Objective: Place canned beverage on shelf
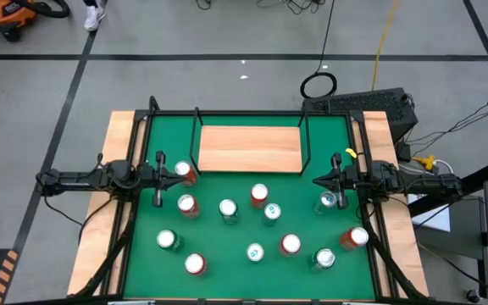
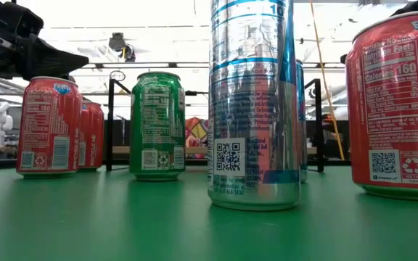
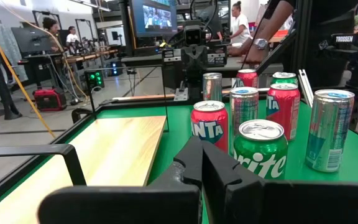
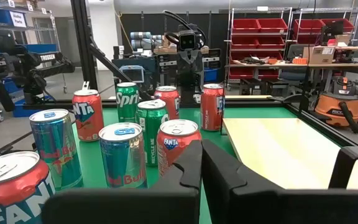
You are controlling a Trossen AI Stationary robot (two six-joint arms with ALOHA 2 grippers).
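Note:
Several canned beverages, red, green and blue-silver, stand upright on the green mat (image 1: 227, 280). The shelf (image 1: 250, 148), a light-wood board inside thin black rails, lies at the mat's far middle. My left gripper (image 1: 164, 169) hovers shut at the mat's left, pointing right, with a red Fanta can (image 3: 209, 126) and a green Sprite can (image 3: 261, 149) just ahead of its fingers (image 3: 202, 158). My right gripper (image 1: 317, 180) hovers shut at the mat's right, pointing left, with a red Fanta can (image 4: 179, 146) and a blue can (image 4: 123, 155) in front of it. Neither holds anything.
In the low view a tall blue-silver can (image 2: 254, 101) stands closest, with red cans (image 2: 48, 127) and a green can (image 2: 158, 125) behind. Black frame rails (image 1: 134, 220) run along the mat's sides. People show at benches beyond the table (image 3: 238, 18).

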